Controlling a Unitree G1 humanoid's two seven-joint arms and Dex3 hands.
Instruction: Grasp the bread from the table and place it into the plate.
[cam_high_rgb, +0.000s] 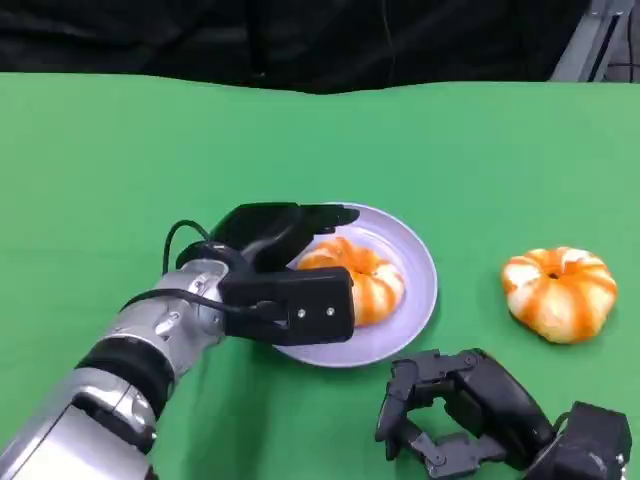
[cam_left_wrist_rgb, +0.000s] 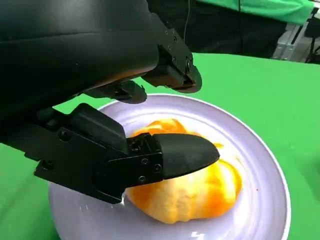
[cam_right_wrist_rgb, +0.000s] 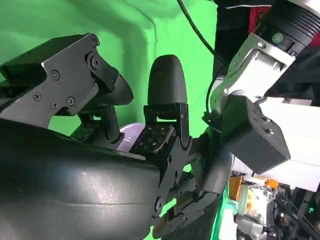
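Two black many-fingered hands show over the green tabletop (cam_high_rgb: 120, 160). The left hand (cam_high_rgb: 285, 285) reaches over the near-left part of the round pale lilac plate (cam_high_rgb: 415, 300), and its fingers (cam_left_wrist_rgb: 182, 155) lie spread around the orange-and-white striped bread roll (cam_high_rgb: 375, 285) that sits inside the plate. In the left wrist view one finger lies across the top of this roll (cam_left_wrist_rgb: 200, 195) and seems to touch it, while another finger hangs above the far rim of the plate (cam_left_wrist_rgb: 265, 165) with a gap to the bread; whether the hand truly grips the roll or merely rests on it, I cannot tell. The roll rests flat on the plate's surface, about in the middle. The silver left forearm (cam_high_rgb: 110, 390) runs away from the plate toward the near-left corner.

The right hand (cam_high_rgb: 455, 410) lies near the plate's near-right edge, apart from it, its fingers curled inward and holding nothing. Beyond this hand, to the right of the plate and well apart from it, a second orange-and-white striped bread roll (cam_high_rgb: 558, 292) lies on the tabletop, untouched.
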